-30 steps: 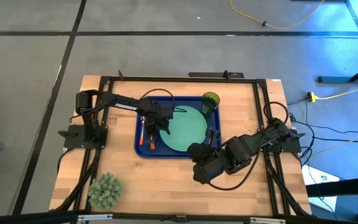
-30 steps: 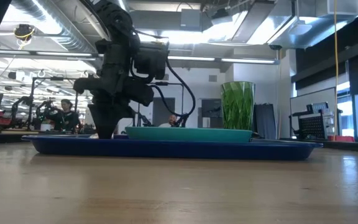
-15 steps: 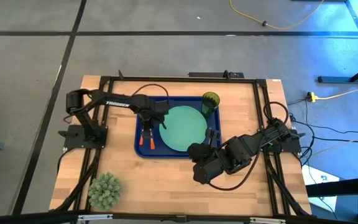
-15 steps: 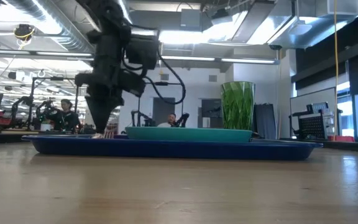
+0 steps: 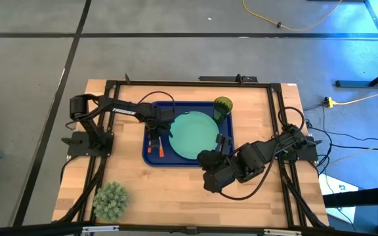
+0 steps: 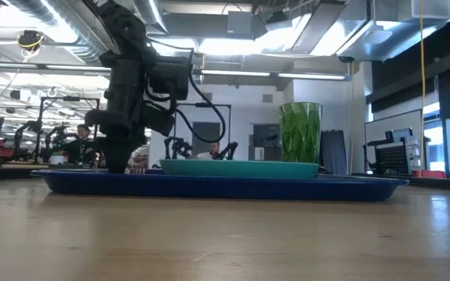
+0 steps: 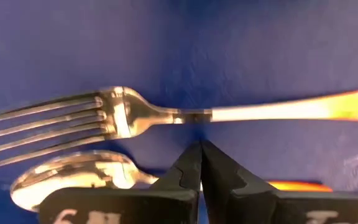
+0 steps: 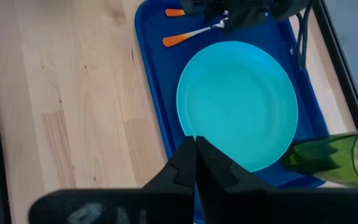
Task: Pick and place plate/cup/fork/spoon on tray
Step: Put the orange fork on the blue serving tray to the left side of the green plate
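Your left gripper (image 7: pixel 200 149), pinched shut and empty, points down over the silver-tined, orange-handled fork (image 7: pixel 166 115) at the glossy blue tray's (image 5: pixel 146 156) left edge.

Probably a robotics lab: exposed ceiling ducts (image 6: pixel 69 35), distant workstations (image 6: pixel 30 133).

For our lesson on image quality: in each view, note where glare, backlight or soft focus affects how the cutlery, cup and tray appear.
Left wrist view: bright glare on the fork and the spoon, both slightly soft at close range. Low view: ceiling lights backlight the left gripper into a silhouette, the cup glows, and the foreground table is blurred. High view: blue light tints the floor at upper right. Right wrist view: the plate and tray are evenly lit.
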`<state>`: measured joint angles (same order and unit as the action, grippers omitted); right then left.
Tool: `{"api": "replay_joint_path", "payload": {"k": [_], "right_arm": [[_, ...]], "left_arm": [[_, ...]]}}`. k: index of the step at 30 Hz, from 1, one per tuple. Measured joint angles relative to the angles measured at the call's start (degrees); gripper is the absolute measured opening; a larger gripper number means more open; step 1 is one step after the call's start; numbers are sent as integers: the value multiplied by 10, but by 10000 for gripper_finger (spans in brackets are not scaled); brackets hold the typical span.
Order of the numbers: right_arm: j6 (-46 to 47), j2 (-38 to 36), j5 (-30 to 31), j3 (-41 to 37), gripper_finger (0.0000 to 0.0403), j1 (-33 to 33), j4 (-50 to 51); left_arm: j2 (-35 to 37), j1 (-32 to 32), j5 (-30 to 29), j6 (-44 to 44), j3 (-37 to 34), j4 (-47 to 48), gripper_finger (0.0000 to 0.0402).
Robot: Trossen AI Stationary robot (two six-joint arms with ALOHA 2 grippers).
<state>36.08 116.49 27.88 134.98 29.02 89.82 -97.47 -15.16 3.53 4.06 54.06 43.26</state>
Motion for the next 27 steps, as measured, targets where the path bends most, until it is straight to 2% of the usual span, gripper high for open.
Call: {"api": "replay_joint_path", "payload": {"k": [27], "right_arm": [[10,0,0,0,4,0,-5]], "left_arm": [[11,-29,-45,-7,4,-24,0]]}}
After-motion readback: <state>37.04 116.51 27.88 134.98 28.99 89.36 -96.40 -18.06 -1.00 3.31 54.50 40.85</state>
